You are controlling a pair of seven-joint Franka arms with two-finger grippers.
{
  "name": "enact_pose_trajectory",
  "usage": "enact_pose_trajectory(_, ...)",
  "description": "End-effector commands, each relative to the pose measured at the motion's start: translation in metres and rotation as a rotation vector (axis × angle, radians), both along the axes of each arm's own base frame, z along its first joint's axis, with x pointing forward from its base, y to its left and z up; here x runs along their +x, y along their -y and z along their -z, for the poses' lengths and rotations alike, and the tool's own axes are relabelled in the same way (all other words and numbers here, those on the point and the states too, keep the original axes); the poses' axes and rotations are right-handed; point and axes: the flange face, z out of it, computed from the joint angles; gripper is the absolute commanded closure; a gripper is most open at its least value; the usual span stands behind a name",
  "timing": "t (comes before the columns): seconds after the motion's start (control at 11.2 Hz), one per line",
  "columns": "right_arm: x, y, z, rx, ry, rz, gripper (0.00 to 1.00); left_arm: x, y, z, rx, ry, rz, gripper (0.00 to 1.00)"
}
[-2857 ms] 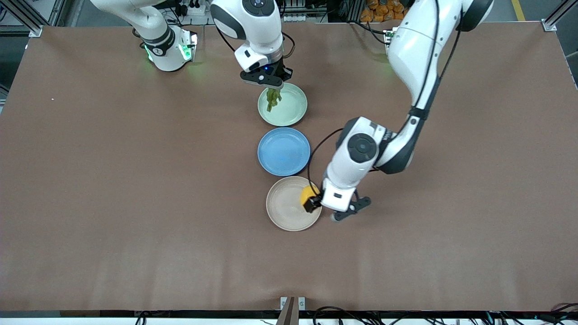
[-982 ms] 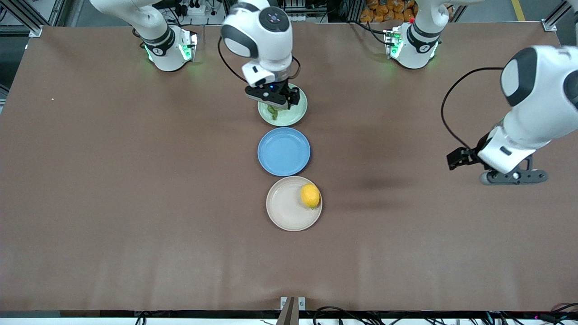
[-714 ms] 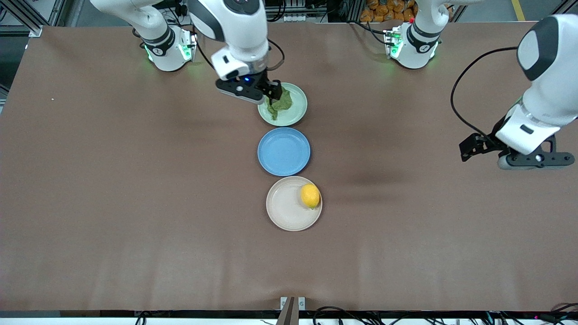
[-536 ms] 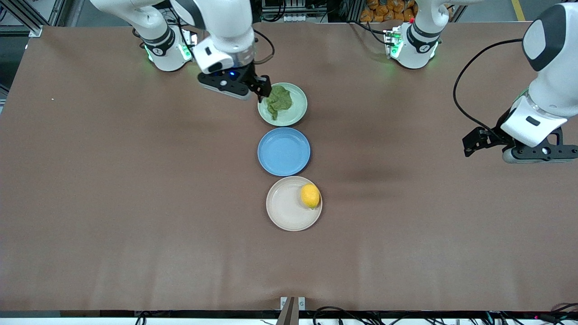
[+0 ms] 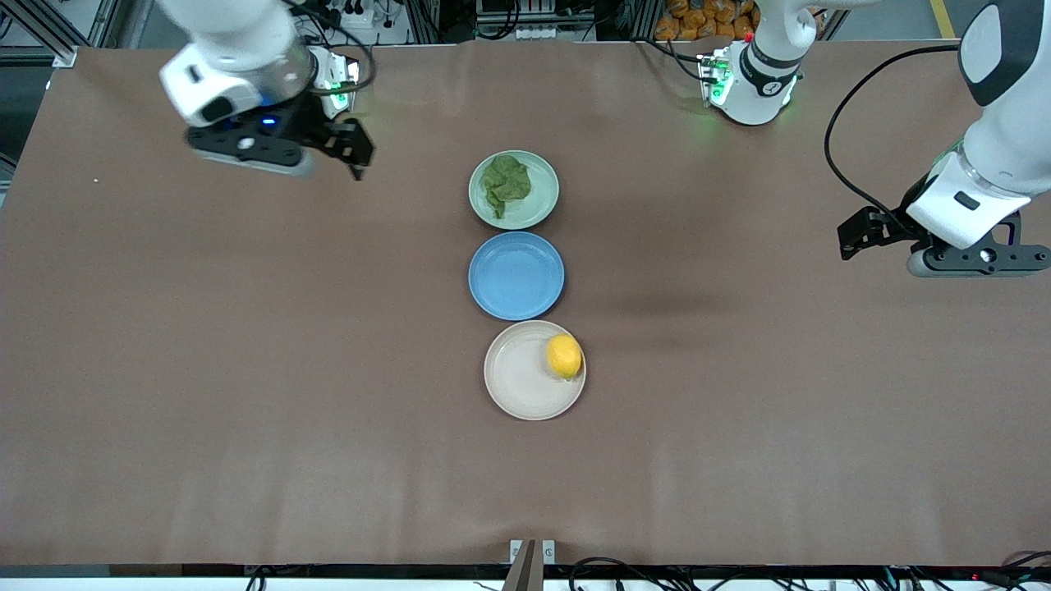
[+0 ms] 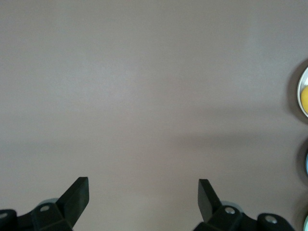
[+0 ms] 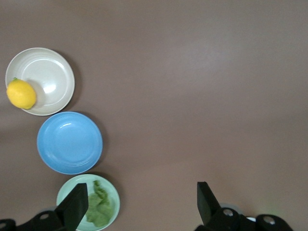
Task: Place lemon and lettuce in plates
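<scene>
the lemon is seen resting in the beige plate, the lettuce in the mint plate, mid-counter. both jobs look done, so the left tool and right tool are held wide open, empty, over opposite counter ends.

3 plates in a row on the table — 1 mint green plate, 1 blue plate, 1 beige plate. 1 lettuce leaf, 1 lemon. 2 arms — 2 grippers: left gripper, right gripper.
</scene>
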Motion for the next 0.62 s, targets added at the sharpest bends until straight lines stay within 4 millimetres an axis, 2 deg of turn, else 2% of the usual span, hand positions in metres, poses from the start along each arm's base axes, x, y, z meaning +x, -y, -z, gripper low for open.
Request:
enact_pose_trajectory(0.0,0.026,0.087,-0.021,0.022,-0.035,-0.087,0.00,-0.005,-0.003,-0.008,-0.013,-0.020,0.025,0.00)
enact_pose_trajectory(0.27,0.046,0.162,-0.022,0.035,-0.037,-0.149,0.00,-0.005,-0.003,-0.008,-0.013,-0.023,0.025,0.00)
enact_pose_trajectory(0.45,0.052,0.202,-0.022,0.040,-0.038,-0.178,0.00,-0.006,-0.003,-0.010,-0.013,-0.022,0.025,0.00)
enact_pose_trajectory(0.54,0.053,0.217,-0.022,0.042,-0.037,-0.183,0.00,-0.006,-0.003,-0.011,-0.013,-0.020,0.025,0.00)
